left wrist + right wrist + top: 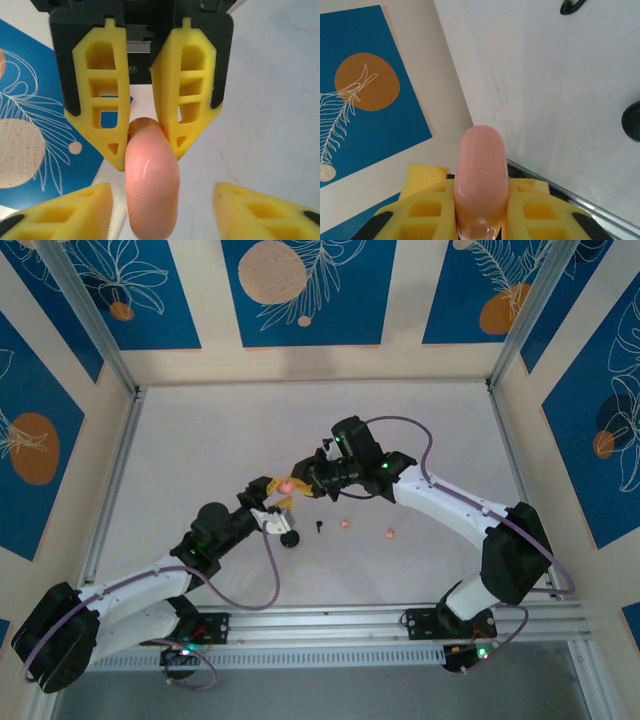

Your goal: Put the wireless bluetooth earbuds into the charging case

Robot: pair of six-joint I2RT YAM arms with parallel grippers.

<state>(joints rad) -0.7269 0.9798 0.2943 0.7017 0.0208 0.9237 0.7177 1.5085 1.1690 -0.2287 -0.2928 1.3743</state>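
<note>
Your right gripper [481,192] clamps the pink case [481,160] above the table [430,440], left gripper [160,197] spread clear either side, pink earbuds [345,524] lying below (case looks light, hard and glossy, so probably slippery: pinch its broad sides mid-body).

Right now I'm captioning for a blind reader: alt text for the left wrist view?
A pink case is pinched by the right gripper. The left gripper is open, its yellow fingers apart either side of the case, above a pale table.
</note>
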